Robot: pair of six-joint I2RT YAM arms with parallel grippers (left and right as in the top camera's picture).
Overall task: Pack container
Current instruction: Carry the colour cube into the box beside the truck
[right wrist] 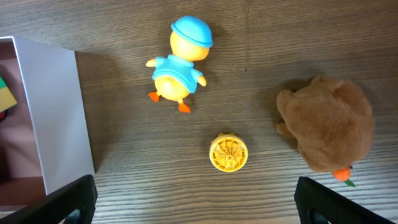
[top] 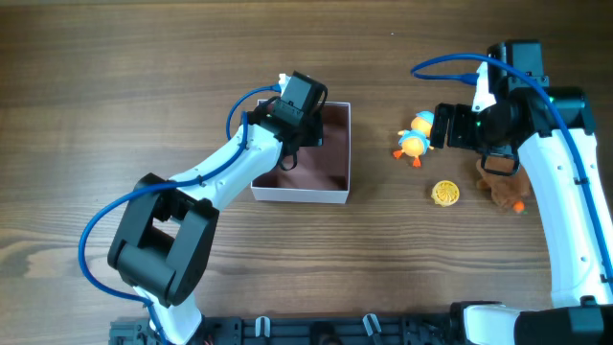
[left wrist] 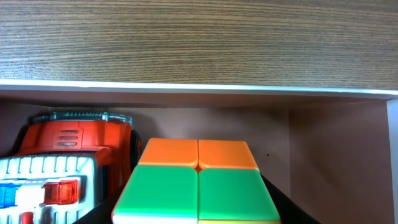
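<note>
A brown wood-grain table [top: 115, 77] carries all items. The container [top: 299, 195], a shallow square white box with a dusty-pink inside, is located near the middle of the table, to the left of the loose toys. Inside it, an orange-red toy truck [left wrist: 68, 155] is seen close to one wall, and a cube [left wrist: 198, 186] with orange and green faces is positioned just beside the truck. The left arm [top: 215, 172] is extended over the container, and the left jaws are lowered into it at the cube. Whether the cube is pinched cannot be told, as only dark slivers are shown at its sides.

To the right of the container, apart from it, a yellow duck [right wrist: 179, 68] with a blue cap and blue top is laid on the table. A yellow ribbed disc [right wrist: 228, 153] is placed near the duck, and a brown plush toy [right wrist: 328, 130] is found beside the disc. The right arm [top: 565, 201] is held above these toys. The right jaws are spread wide, with nothing gripped between them.
</note>
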